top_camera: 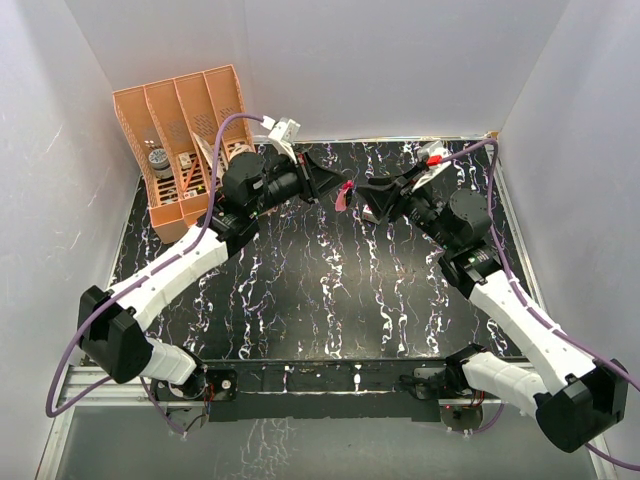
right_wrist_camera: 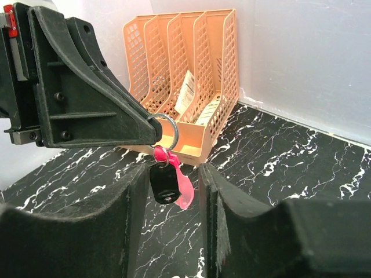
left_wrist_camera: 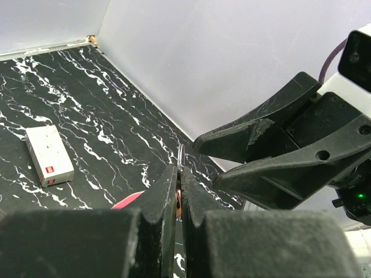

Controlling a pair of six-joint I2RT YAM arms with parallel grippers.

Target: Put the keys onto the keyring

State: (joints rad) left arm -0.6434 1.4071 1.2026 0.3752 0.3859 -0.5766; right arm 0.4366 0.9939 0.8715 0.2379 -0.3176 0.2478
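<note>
The left arm (top_camera: pixel 175 265) rises from the lower left of the top view and the right arm (top_camera: pixel 520 310) from the lower right. They meet nose to nose at upper centre. The left gripper (top_camera: pixel 338 190) is pressed closed on the keyring (right_wrist_camera: pixel 184 185). The right gripper (right_wrist_camera: pixel 171 191) has its fingers spread apart.

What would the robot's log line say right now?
left fingers: shut on keyring | right fingers: open, close to keyring | keyring: hanging in air, black fob beside strap
</note>
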